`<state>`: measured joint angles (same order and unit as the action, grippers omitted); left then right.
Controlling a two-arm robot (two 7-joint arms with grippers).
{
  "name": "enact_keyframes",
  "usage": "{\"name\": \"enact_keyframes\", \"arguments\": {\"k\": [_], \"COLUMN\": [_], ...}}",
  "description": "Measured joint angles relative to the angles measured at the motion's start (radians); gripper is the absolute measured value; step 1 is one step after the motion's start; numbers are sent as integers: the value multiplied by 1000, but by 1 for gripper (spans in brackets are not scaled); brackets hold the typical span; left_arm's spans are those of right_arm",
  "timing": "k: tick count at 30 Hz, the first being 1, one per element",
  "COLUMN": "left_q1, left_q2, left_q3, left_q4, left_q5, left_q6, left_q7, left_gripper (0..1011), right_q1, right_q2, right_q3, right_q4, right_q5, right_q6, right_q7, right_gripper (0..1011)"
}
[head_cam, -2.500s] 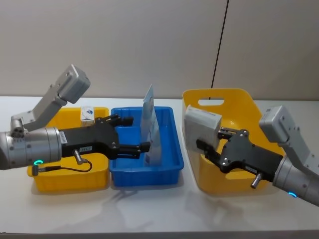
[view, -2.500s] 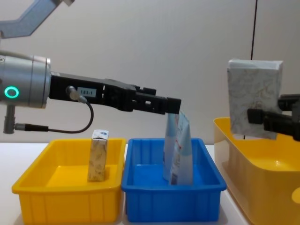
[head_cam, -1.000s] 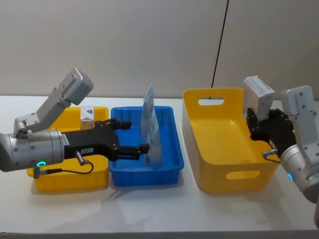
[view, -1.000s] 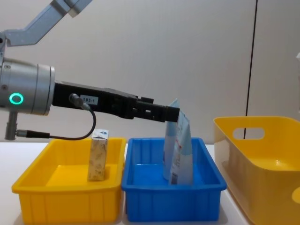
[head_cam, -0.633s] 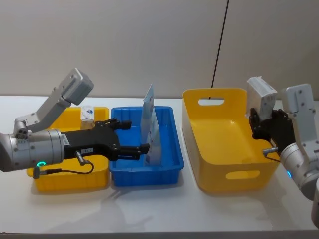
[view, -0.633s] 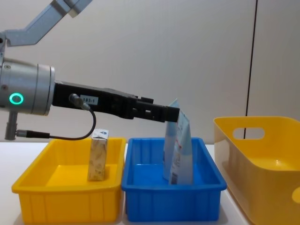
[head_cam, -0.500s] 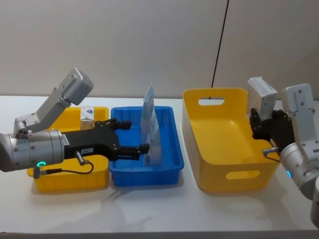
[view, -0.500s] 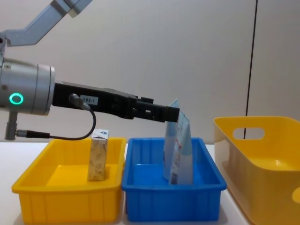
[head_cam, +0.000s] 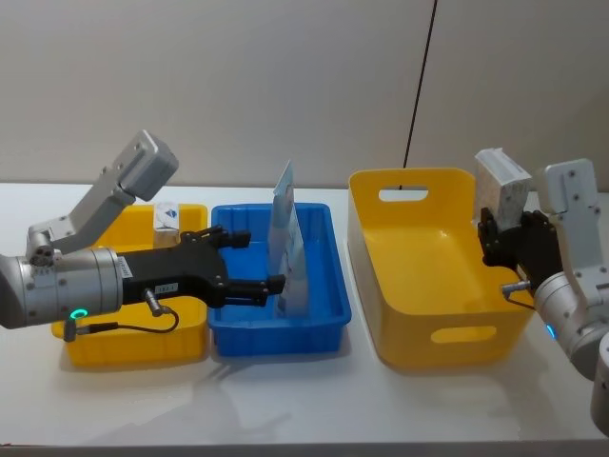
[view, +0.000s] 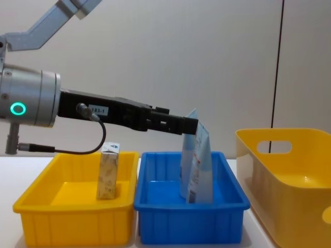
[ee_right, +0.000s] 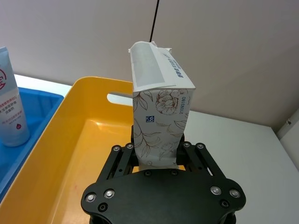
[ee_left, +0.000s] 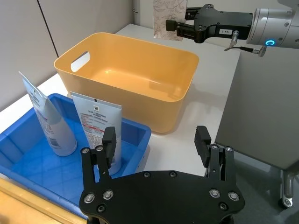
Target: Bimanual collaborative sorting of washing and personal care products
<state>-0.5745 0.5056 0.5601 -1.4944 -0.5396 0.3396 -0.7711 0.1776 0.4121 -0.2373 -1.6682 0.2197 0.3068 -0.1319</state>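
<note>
Right tool (ee_right: pixel 157 156) clamps a carton (ee_right: pixel 161 112) roughly upright, long axis vertical, top up; left tool (ee_left: pixel 155 140) gapes wide.

In the head view the left arm (head_cam: pixel 57 290) covers most of the small carton (head_cam: pixel 167 217) in the yellow tray (head_cam: pixel 133 345), so just its top peeks out. The right hand (ee_right: pixel 158 156) hides the bottom of the flower-print carton (ee_right: pixel 161 121). The yellow basket (view: pixel 264 175) runs off the chest view's right edge. One pouch (ee_right: pixel 10 107) is cut by the right wrist view's edge. The tiny words on the pouches (ee_left: pixel 99 123) in the blue tray (ee_left: pixel 42 168) cannot be read.
</note>
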Motion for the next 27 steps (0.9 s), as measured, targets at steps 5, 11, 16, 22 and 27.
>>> {"name": "enact_keyframes", "arguments": {"k": [5, 11, 16, 22, 27], "left_q1": [0, 0, 0, 0, 0], "left_q2": [0, 0, 0, 0, 0], "left_q3": [0, 0, 0, 0, 0], "left_q4": [0, 0, 0, 0, 0], "left_q5": [0, 0, 0, 0, 0], "left_q6": [0, 0, 0, 0, 0], "left_q7": [0, 0, 0, 0, 0], "left_gripper": [1001, 1001, 1001, 1001, 1001], "right_q1": [1, 2, 2, 3, 3], "right_q2": [-2, -3, -3, -4, -4], "right_q3": [0, 1, 1, 1, 1], "right_q4": [1, 2, 2, 3, 3], "right_q5": [-1, -1, -1, -1, -1], "right_q6": [2, 4, 4, 5, 6], "right_q7": [-1, -3, -3, -4, -4], "right_gripper": [357, 438, 588, 794, 933]}}
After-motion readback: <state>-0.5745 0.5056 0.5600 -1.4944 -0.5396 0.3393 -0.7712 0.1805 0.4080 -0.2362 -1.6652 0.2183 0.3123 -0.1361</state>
